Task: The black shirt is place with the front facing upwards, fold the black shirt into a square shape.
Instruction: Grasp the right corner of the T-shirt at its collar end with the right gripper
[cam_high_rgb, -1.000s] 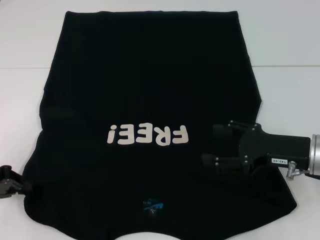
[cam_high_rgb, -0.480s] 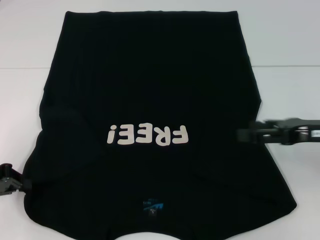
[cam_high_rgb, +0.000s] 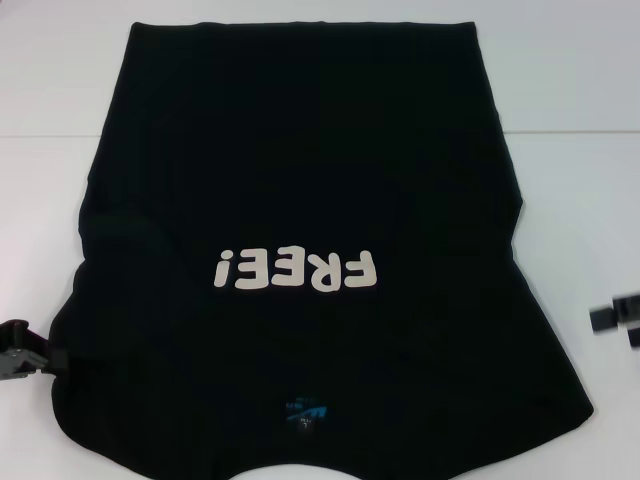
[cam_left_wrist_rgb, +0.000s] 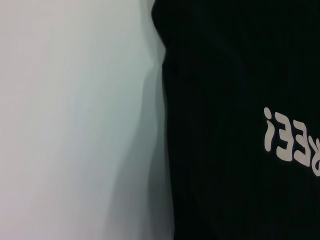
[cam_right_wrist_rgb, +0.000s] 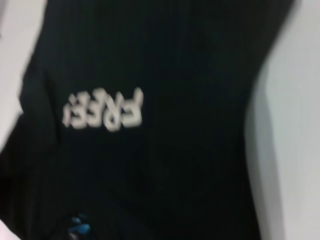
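Note:
The black shirt lies flat on the white table, front up, unfolded, with both short sleeves spread out at the near end. Its white "FREE!" lettering reads upside down to me, and the blue neck label is near the table's front edge. My left gripper sits at the shirt's near left edge. My right gripper is off the cloth at the far right of the head view. The left wrist view shows the shirt's edge. In the right wrist view are the lettering and label.
The white table shows bare on both sides of the shirt and beyond its far hem. A faint seam crosses the tabletop behind the shirt's middle.
My right gripper has pulled away from over the shirt's right side, out to the right edge of the view. The left gripper shifted only slightly. The shirt lies as before.

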